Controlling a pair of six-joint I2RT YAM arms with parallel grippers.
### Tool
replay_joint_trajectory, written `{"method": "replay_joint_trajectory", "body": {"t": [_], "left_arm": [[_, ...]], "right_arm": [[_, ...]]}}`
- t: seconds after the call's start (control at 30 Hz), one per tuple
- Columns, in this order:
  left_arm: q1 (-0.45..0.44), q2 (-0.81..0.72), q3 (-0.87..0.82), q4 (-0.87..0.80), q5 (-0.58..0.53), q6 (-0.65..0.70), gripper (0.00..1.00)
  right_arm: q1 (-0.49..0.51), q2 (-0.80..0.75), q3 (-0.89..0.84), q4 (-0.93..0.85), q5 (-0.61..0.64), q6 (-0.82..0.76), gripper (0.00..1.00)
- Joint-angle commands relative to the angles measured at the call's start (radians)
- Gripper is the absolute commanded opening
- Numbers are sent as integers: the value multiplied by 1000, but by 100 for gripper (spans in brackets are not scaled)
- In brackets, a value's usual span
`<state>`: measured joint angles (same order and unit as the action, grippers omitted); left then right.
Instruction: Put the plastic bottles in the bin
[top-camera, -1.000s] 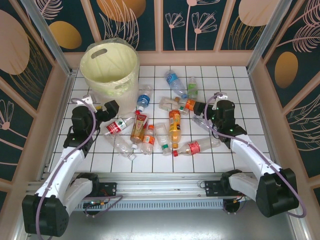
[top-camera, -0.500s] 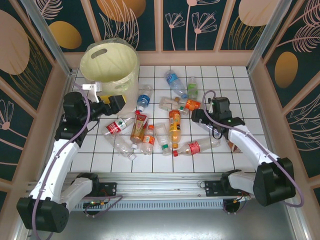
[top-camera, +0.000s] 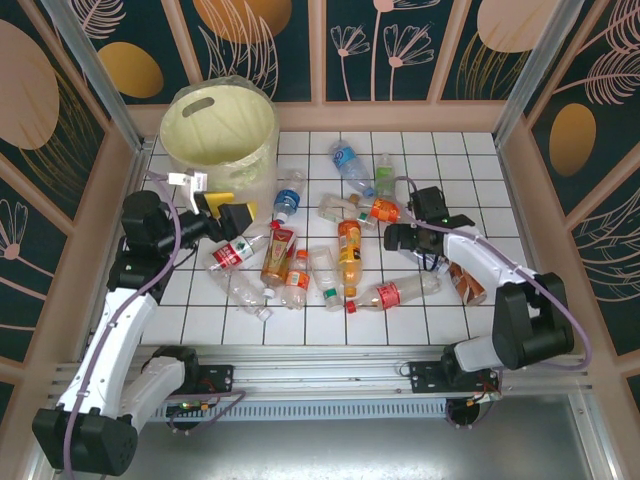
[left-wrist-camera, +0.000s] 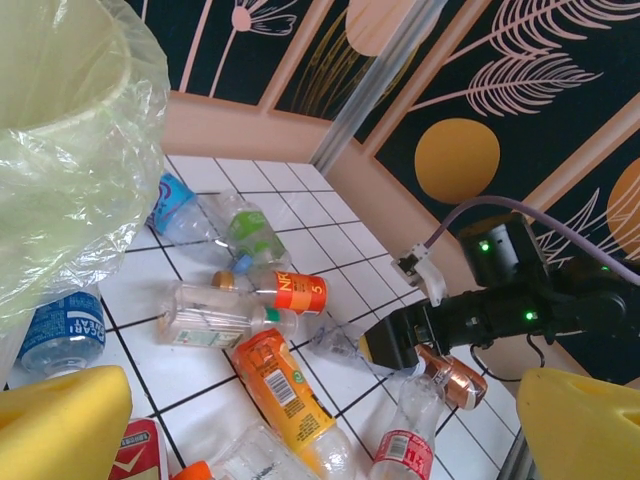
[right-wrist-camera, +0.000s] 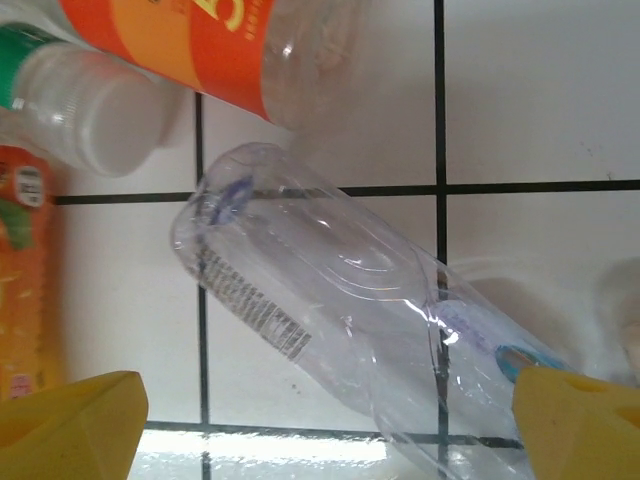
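Left gripper (top-camera: 225, 212) jaws wide, just beside bin (top-camera: 215, 105); right gripper (right-wrist-camera: 325, 420) jaws wide astride clear bottle (right-wrist-camera: 330, 300), well right of bin; bag liner (left-wrist-camera: 80, 200) in bin.

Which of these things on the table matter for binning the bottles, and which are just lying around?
Job:
- bin
- plastic bottles, including the clear bottle

Lying about:
- brownish can-like item, hard to identify

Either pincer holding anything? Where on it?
Nothing held: left pincer open, empty; right pincer open over a clear plastic bottle, not clamped.
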<state>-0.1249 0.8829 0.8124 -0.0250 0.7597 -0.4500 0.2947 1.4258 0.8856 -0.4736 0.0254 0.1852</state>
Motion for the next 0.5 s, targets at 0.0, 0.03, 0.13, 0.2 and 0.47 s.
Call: {"method": "replay_joint_trajectory", "body": {"t": [0.0,0.03,0.13,0.2,0.47], "left_arm": [[-4,-24,-68,113,26,-37,99],[-4,-30,-95,141,26,-54,99],[-4,-39,-118,147,15,-76,99],[-4,-49,-118,150,4,-69,99],[-4,-44,-114,128,-15,-48,99]], "right_arm": [[6,52,47,-46,54,-50,91],[7,71,56,-52,65,-59,90],[10,109,74,-59,89,-78,88],[10,122,77,-52,98,-86,87],[18,159,86,2,132,-111,87]]}}
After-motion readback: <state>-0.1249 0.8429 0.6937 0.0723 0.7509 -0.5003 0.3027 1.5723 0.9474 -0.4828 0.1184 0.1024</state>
